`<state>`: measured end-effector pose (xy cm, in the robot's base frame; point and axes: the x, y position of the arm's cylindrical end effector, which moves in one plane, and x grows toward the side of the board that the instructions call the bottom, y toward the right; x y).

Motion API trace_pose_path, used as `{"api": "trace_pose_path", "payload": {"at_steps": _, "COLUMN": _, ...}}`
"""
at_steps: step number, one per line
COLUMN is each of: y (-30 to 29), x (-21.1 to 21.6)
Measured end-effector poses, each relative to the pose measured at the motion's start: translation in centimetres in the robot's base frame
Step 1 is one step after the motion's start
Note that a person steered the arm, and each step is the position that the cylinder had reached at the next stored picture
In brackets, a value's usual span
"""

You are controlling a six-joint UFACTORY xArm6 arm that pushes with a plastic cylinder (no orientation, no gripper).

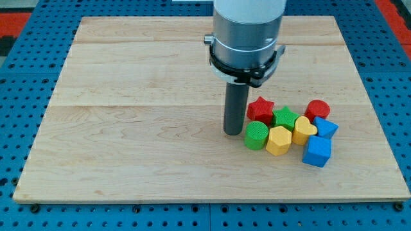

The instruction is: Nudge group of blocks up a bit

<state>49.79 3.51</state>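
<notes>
Eight blocks are sitting clustered on the wooden board (pixel 128 96), right of centre and toward the near edge. My tip (pixel 233 133) is resting on the board at the cluster's left edge, just beside the green cylinder (pixel 256 135) and red star (pixel 261 109); whether it is touching them, cannot tell. No jaws on this tool: it is a plain rod, holding nothing. Right of the cylinder, the yellow hexagon (pixel 279 140) is lying near, the green star (pixel 285 118) behind it. Then the yellow heart (pixel 304 130), the red cylinder (pixel 317 110) farthest back, the blue cube (pixel 316 151) nearest, and another blue block (pixel 325 128) at far right.
</notes>
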Motion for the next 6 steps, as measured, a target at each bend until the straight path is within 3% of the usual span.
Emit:
{"api": "trace_pose_path", "payload": {"at_steps": 1, "y": -2.3, "x": 0.6}}
{"api": "trace_pose_path", "payload": {"at_steps": 2, "y": -3.6, "x": 5.1}}
{"api": "trace_pose_path", "payload": {"at_steps": 3, "y": -0.6, "x": 7.7}}
{"api": "trace_pose_path", "payload": {"at_steps": 4, "y": 5.8, "x": 7.0}}
{"api": "trace_pose_path", "payload": {"at_steps": 6, "y": 8.6, "x": 2.8}}
